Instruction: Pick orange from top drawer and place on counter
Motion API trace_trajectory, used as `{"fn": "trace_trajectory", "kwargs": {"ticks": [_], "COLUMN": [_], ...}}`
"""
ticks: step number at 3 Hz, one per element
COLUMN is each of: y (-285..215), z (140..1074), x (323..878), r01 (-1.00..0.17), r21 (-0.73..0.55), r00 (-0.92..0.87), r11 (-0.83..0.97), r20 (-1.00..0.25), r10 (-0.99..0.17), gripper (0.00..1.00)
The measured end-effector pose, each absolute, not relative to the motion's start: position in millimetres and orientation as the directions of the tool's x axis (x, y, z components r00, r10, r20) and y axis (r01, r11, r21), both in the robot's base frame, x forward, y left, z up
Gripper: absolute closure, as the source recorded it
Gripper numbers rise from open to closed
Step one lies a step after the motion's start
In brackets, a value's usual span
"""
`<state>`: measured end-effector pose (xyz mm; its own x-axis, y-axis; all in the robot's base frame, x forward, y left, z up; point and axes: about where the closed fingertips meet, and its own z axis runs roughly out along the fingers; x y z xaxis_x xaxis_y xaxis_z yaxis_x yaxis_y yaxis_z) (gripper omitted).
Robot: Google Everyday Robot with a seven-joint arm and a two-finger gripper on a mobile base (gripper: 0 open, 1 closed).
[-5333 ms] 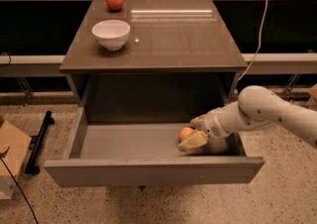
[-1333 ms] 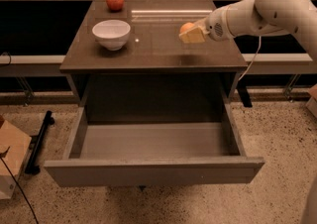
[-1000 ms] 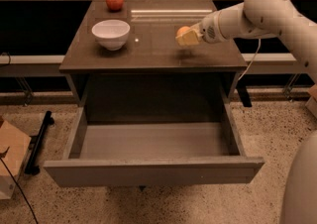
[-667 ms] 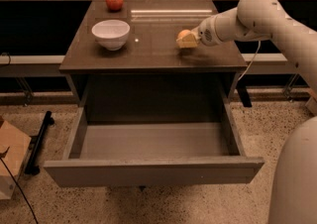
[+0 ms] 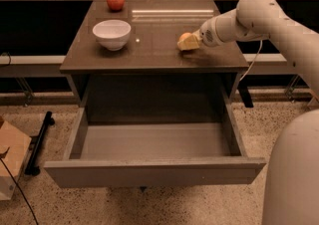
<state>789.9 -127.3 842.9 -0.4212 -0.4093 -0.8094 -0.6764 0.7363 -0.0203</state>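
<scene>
The orange point(image 5: 184, 37) is small and round and sits between the pale fingertips of my gripper point(image 5: 187, 44), low over the right part of the dark brown counter point(image 5: 159, 50), at or just above its surface. The gripper is opening around the orange, and my white arm reaches in from the right. The top drawer point(image 5: 154, 171) is pulled fully open below the counter, and its grey inside is bare.
A white bowl point(image 5: 112, 34) stands on the left part of the counter. A red apple point(image 5: 115, 1) lies behind it at the back left. A cardboard box point(image 5: 10, 162) and a black bar point(image 5: 39, 142) lie on the floor at the left.
My gripper lifted the orange out of the drawer and brought it over the counter. In the last second it moved slightly left and down towards the counter top.
</scene>
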Motion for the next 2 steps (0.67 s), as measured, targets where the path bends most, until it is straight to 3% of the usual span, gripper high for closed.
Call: {"fn": "trace_trajectory", "kwargs": {"ticks": [1, 2], "y": [-124.6, -124.6], "z": [840.7, 840.7], "x": [790.2, 790.2], "r01": [-0.679, -0.679], "r21": [-0.018, -0.018], "r00": [-0.422, -0.422], "r11": [0.734, 0.734], "r20": [-0.809, -0.809], "r10": [-0.41, -0.41], "gripper": [0.0, 0.0]}}
